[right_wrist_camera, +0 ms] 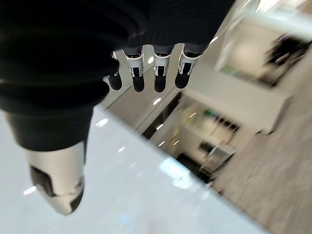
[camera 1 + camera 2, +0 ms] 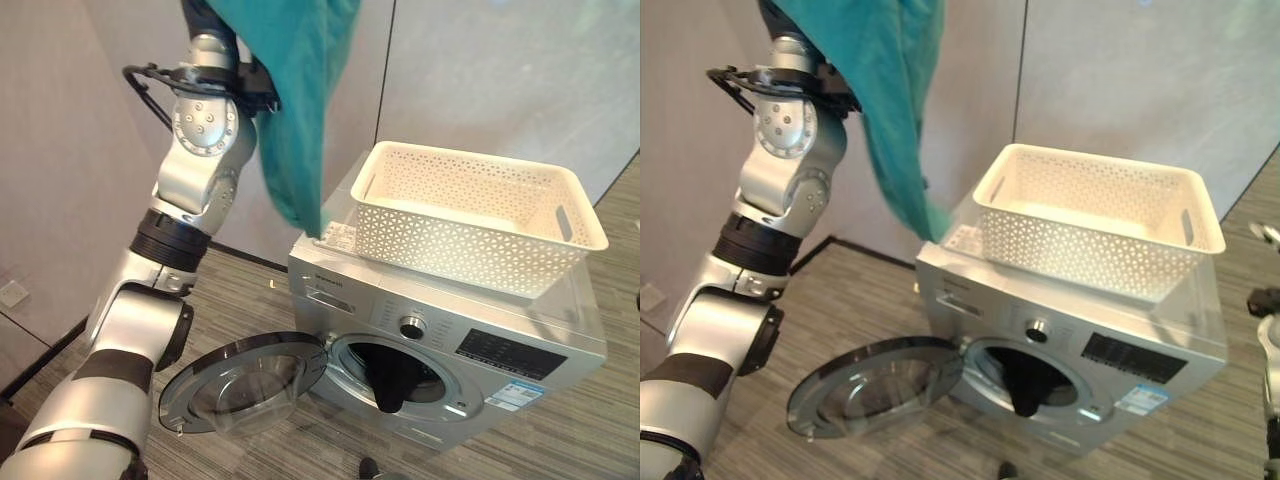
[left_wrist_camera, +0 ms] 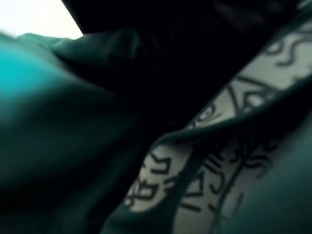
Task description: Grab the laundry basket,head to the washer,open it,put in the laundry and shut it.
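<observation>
Left arm raised high, its hand buried in a teal cloth garment point(image 2: 300, 110), gripping it | right hand point(image 1: 146, 73) empty, fingers relaxed | white perforated plastic basket point(image 2: 470, 215) atop the silver front-loading washer point(image 2: 520, 350), round door point(image 2: 240, 385) open | risk: the hanging hem snags on the basket rim and misses the drum.

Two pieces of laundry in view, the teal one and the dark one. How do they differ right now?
The teal garment hangs in the air from the raised left arm, its lower tip near the washer's top; the dark garment already sits in the drum, drooping over the opening's rim. The teal one is stretched long, the dark one bunched. Both are outside the white basket.
</observation>
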Available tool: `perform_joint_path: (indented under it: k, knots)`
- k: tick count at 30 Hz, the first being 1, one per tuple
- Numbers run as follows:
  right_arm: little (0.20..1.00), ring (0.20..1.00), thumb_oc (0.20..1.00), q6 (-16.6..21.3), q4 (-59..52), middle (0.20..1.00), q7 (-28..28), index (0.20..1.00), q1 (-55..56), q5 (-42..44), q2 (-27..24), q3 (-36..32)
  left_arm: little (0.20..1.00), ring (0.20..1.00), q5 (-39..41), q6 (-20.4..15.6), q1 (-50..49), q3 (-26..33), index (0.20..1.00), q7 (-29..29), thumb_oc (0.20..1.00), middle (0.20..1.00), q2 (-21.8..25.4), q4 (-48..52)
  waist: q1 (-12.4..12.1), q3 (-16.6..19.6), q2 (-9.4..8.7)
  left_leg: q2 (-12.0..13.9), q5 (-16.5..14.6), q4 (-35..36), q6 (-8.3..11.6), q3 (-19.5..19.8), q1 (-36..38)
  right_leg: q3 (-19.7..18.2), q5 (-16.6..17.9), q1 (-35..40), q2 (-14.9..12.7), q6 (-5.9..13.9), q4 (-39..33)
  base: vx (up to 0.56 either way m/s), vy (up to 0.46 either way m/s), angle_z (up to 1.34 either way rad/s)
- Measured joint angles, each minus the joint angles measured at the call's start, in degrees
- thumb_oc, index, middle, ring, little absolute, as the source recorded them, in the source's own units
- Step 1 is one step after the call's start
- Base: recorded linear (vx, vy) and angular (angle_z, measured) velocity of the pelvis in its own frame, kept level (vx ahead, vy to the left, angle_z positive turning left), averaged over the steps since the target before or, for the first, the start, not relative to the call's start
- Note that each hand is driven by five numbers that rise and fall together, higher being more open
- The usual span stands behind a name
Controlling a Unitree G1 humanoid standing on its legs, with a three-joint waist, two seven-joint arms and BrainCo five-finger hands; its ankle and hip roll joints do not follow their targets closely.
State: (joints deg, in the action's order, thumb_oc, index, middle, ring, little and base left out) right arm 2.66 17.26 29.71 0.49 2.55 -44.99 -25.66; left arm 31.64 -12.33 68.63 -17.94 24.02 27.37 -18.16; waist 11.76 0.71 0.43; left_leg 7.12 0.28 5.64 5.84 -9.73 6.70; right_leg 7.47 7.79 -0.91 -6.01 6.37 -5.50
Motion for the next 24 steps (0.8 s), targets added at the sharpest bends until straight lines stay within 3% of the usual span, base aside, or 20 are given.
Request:
perform_joint_path:
  k: [5,8,13,14,20,23,24]
  knots:
    - [1.000,1.000,1.000,-0.9,9.4,1.000,0.2,1.000,12.8,1.4,12.0,-0.7,0.200,0.200,-3.0,0.0,-6.9,7.0,0.200,0.8,0.200,0.200,3.7,4.7,-0.5,-0.1,0.50,0.2,-0.1,0.0,0.10,1.1,-0.9,1.1,-0.3,-0.1,0.0,-0.17,0.1,0.00,-0.027,0.12]
    - [1.000,1.000,1.000,-1.6,14.4,1.000,-1.0,1.000,14.1,3.8,13.6,0.1,0.200,0.200,-3.4,0.1,-13.1,11.4,0.200,1.4,0.200,0.200,4.0,6.6,-1.2,-0.2,0.50,0.2,-0.2,0.0,0.14,1.1,-1.2,1.1,-0.4,-0.2,0.0,-0.11,0.0,0.00,0.000,0.00]
    - [1.000,1.000,1.000,0.3,28.8,1.000,-5.6,1.000,14.1,11.5,19.7,3.9,0.200,0.200,-9.2,0.4,-39.1,23.4,0.200,1.9,0.200,0.200,3.2,17.3,-3.2,-1.5,-0.83,0.8,-0.2,0.0,0.42,1.2,-0.9,1.3,-0.6,-0.2,0.2,-0.55,0.0,0.01,-0.003,0.00]
    - [1.000,1.000,1.000,0.9,35.2,1.000,-7.0,1.000,12.6,13.7,20.9,5.1,0.200,0.200,-11.5,0.3,-45.4,27.0,0.200,2.2,0.200,0.200,0.8,19.4,-3.3,-2.1,-1.67,0.8,-0.2,0.0,0.42,1.2,-0.8,1.3,-0.6,-0.1,0.3,-0.60,0.0,0.02,-0.018,0.03]
    - [1.000,1.000,1.000,0.8,56.5,1.000,-13.9,1.000,10.9,19.8,26.4,11.3,0.200,0.200,-18.0,0.6,-58.9,28.3,0.200,2.2,0.200,0.200,-3.4,22.4,-7.8,-3.3,-4.61,0.5,-0.4,-0.3,0.25,2.4,-1.0,2.6,-0.7,0.6,-0.1,-0.50,0.0,0.02,-0.019,0.11]
    - [1.000,1.000,1.000,0.0,65.2,1.000,-17.5,1.000,10.1,22.1,28.6,12.3,0.200,0.200,-20.0,0.4,-62.7,27.2,0.200,0.6,0.200,0.200,-3.6,25.0,-8.9,-3.3,-4.85,0.4,-0.5,-0.3,0.22,3.5,-0.9,3.8,-1.0,1.4,-0.3,-0.16,0.1,0.00,-0.011,0.22]
    - [1.000,1.000,1.000,-1.3,67.5,1.000,-19.8,1.000,10.1,23.7,30.3,12.6,0.200,0.200,-20.7,0.4,-65.2,25.8,0.200,-1.3,0.200,0.200,-3.4,26.4,-10.3,-3.7,-4.07,0.3,-0.6,-0.3,0.18,3.9,-0.9,4.2,-1.1,1.5,-0.5,-0.14,0.0,-0.03,-0.002,0.10]
